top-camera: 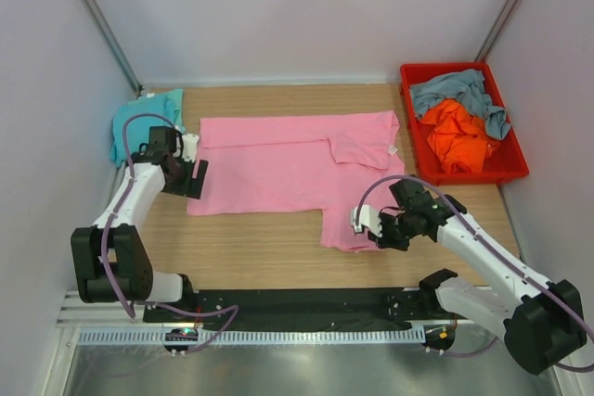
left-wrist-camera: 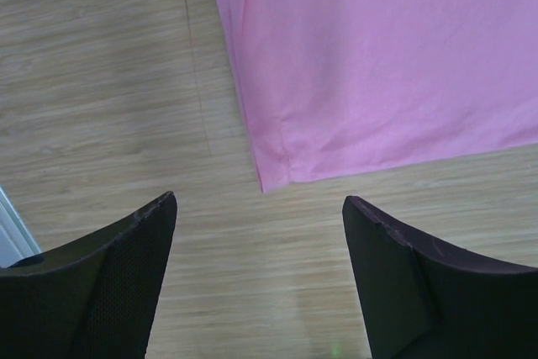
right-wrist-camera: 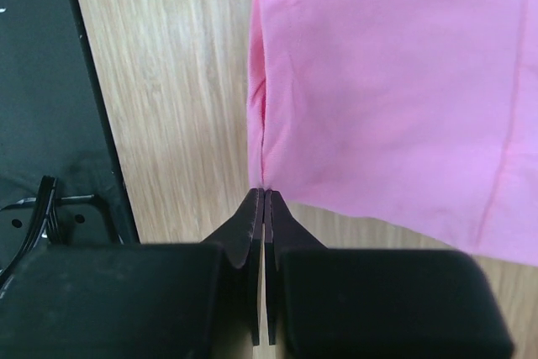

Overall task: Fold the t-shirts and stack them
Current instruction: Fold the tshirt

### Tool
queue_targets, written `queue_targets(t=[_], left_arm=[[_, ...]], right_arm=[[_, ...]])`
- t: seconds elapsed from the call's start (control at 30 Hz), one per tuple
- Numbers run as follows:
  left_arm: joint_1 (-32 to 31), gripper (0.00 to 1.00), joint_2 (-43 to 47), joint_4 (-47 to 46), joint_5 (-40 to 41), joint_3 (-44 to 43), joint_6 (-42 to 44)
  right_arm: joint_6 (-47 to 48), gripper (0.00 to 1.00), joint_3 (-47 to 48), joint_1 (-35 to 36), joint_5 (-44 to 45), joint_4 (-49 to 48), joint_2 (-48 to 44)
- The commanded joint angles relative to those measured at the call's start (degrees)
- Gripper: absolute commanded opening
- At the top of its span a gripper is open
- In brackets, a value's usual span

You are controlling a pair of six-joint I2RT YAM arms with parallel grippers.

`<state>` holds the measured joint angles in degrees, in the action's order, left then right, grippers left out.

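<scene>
A light wood-grain bench (top-camera: 260, 248) sits between pale grey walls (top-camera: 278, 16), with a black strip (top-camera: 306, 301) along its near edge. The soft pink short-sleeved t-shirt (top-camera: 278, 173) lies spread mid-bench. The left hand (left-wrist-camera: 259, 203), fingers apart, hovers off its corner; the right hand (right-wrist-camera: 265, 195) is pinched together on its near edge.

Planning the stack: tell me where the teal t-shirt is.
Top view, far-left corner: the teal t-shirt sits against the wall, left of the pink t-shirt.
</scene>
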<state>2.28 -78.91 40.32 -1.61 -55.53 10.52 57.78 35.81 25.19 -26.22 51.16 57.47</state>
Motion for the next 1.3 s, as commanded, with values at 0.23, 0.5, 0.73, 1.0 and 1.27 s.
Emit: queue_targets(t=[0.23,0.5,0.73,1.0,1.27], left_arm=[[3.78,0.72,-5.27,10.83,-4.01,-3.71,7.58],[6.07,0.57,-13.37,12.60,-9.38,-6.43,8.37],[6.24,0.45,-16.62,10.66,-11.66,-6.52,8.20],[6.24,0.41,-19.43,9.26,-11.93,-5.73,8.11],[6.59,0.14,-19.08,9.34,-11.40,-5.29,8.55]], right_arm=[[-4.60,0.02,0.84,0.39,1.52,-1.58,-3.78],[-5.13,0.03,1.28,0.39,1.78,-2.82,-2.81],[-5.40,0.03,0.75,0.39,2.13,-3.69,-2.36],[-5.48,0.03,0.84,0.30,2.40,-4.13,-1.31],[-5.75,0.03,1.01,0.39,2.49,-4.92,-0.78]])
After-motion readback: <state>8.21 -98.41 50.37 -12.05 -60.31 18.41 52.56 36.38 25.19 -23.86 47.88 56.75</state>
